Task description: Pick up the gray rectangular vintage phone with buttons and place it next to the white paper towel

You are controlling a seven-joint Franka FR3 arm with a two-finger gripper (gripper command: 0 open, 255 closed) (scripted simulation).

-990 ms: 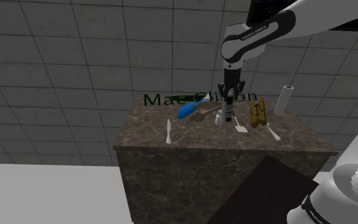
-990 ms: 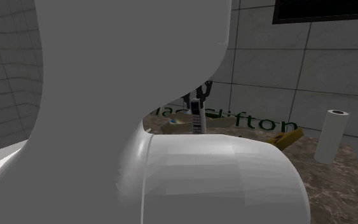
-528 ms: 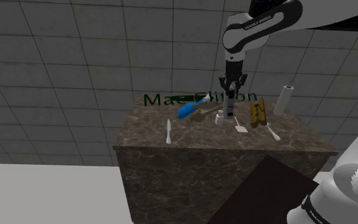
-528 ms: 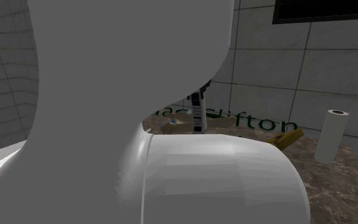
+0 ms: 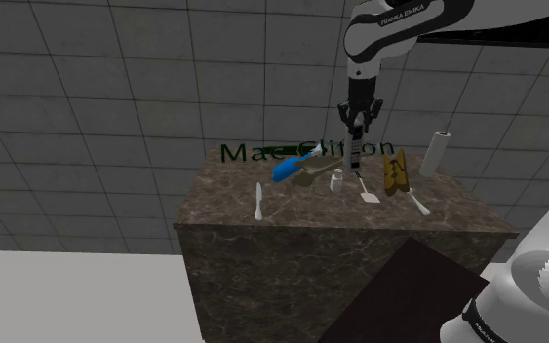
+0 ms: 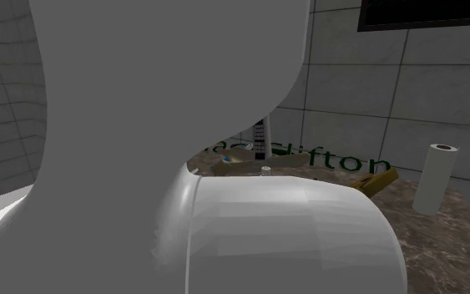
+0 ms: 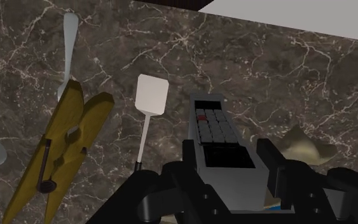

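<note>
Lifting grey rectangular button phone | black gripper jaws clamp its sides | now higher above dark marble counter than before.

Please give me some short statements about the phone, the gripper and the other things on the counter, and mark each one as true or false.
1. The gripper is shut on the gray phone. True.
2. The phone lies flat on the marble counter. False: it is held above the counter.
3. The paper towel roll stands upright. True.
4. The spatula is red. False: it is white.
5. The phone is already beside the paper towel roll. False: in the shoulder view a yellow clip lies between them.
</note>
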